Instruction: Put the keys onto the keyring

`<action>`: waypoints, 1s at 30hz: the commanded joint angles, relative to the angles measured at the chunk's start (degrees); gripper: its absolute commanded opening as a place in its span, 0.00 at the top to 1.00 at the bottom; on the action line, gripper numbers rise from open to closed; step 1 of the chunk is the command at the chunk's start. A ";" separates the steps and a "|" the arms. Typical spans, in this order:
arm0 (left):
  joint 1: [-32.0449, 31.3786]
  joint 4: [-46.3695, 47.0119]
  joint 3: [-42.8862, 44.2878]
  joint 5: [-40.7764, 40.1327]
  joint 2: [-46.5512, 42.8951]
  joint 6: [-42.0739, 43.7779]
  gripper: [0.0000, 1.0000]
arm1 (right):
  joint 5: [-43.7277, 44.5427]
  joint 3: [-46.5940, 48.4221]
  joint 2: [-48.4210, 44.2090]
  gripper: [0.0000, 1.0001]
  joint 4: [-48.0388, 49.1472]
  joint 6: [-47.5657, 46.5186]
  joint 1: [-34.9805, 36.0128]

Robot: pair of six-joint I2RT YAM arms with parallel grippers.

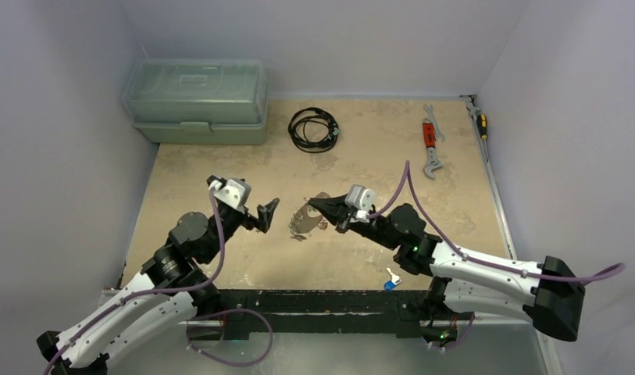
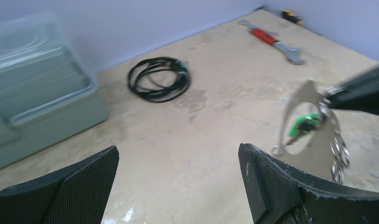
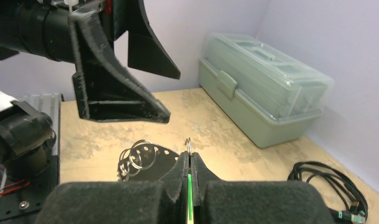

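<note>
Worktop (image 1: 361, 262): tan, mottled.
Toolbox (image 1: 197, 101): green, far left corner, lid down.
Left end effector (image 2: 178, 151): fingers spread wide, gripping nothing, just left of keyring.
Right end effector (image 3: 189, 161): fingers pressed together, pinching green key (image 2: 305, 123).
Cable coil (image 1: 312, 129): black, beside toolbox.
Wrench (image 1: 429, 144): red handle, far right.
Keyring (image 1: 303, 219): silvery, mid-worktop between both end effectors, at right one's tip.
Blue key (image 1: 390, 281): on worktop near right arm base.
</note>
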 commanded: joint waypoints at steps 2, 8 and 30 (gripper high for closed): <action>2.40 -2.56 3.35 -18.79 4.70 -7.01 0.01 | 6.13 4.43 4.99 1.00 6.22 1.23 -0.24; 4.50 -8.12 8.32 -23.19 9.66 -11.60 0.01 | 9.80 9.03 13.39 1.00 7.55 1.72 -0.24; 5.29 -9.88 8.44 -24.77 8.92 -8.52 0.01 | 8.15 -5.94 28.76 1.00 30.09 24.92 -0.24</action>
